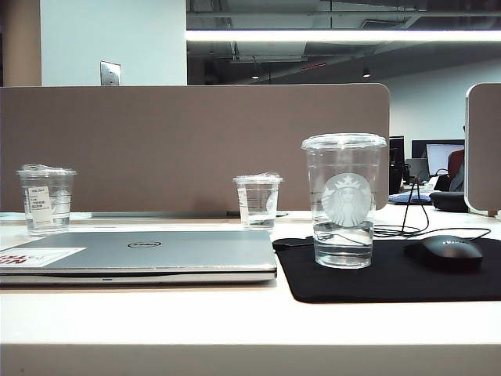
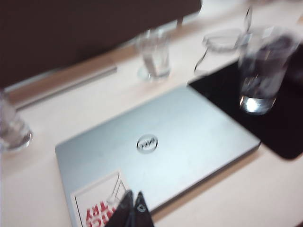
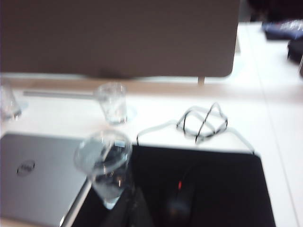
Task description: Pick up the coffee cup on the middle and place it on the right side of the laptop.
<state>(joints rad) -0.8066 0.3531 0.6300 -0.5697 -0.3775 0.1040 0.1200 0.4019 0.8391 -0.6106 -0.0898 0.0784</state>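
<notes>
coffee cup (image 1: pixel 344 200): Starbucks siren, on black mouse pad (image 1: pixel 391 282) | laptop (image 1: pixel 141 254): Dell, red-lettered sticker | left pincer (image 2: pixel 132 210) pressed together, wrist view only | right pincer (image 3: pixel 137 213): shut

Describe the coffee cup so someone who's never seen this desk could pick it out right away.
Find the closed silver laptop on the white desk; right of it lies a black mouse pad with a black mouse. The coffee cup stands on the pad's left part. It is the tallest of three clear cups, the only one with a round white siren logo.
</notes>
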